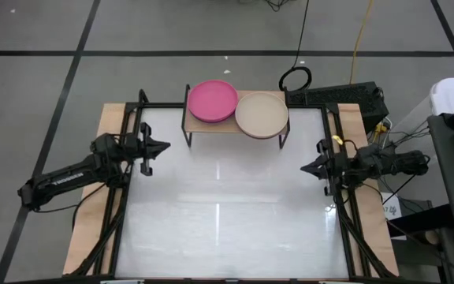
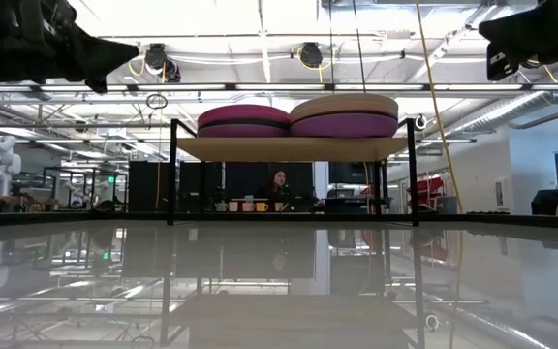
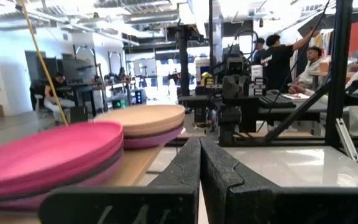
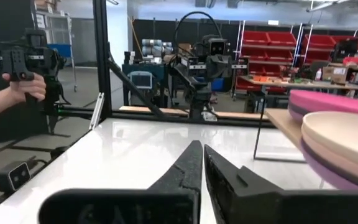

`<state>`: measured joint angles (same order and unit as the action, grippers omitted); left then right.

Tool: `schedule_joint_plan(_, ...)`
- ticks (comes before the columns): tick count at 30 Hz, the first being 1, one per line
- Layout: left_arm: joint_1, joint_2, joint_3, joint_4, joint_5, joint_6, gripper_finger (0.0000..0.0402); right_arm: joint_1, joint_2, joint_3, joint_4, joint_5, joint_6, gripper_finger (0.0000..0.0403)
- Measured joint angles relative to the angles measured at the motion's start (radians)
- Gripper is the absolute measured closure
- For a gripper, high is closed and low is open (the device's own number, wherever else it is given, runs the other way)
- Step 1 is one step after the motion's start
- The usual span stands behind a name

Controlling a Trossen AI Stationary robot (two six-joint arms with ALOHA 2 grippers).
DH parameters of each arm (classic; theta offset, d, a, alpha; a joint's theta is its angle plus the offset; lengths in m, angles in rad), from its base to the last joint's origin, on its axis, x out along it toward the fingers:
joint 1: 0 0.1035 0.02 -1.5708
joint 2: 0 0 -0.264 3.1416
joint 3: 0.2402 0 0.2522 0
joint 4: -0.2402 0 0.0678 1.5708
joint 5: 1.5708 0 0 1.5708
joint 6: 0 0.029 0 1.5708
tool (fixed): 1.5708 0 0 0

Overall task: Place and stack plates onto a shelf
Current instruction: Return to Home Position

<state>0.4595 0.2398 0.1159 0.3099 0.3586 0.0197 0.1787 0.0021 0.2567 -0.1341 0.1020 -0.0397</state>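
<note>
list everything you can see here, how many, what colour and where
shelf: one, light wood top on black legs, far edge of the table
hot pink plate: one, top of the shelf's left stack
dark grey plate: one edge showing, under the hot pink plate; rest of that stack unclear
beige plate: one, top of the right stack
purple plate: one, bottom of the right stack
table: one, white top, black frame
person's hand: one, holding a black device, beyond the table
left gripper: one, dark, shut, table's left edge
right gripper: one, dark, shut, table's right edge
</note>
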Motion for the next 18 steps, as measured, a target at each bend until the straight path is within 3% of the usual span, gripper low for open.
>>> schedule_joint_plan(8,0.000,0.000,-0.106,0.109,-0.002,-0.043,0.0398,0.000,0.000,-0.039,0.005,0.000,0.017,0.0402)
schedule_joint_plan(18,0.000,0.002,-0.107,0.092,-0.001,-0.062,0.0398,0.000,0.000,-0.071,0.033,0.001,0.000,0.0402)
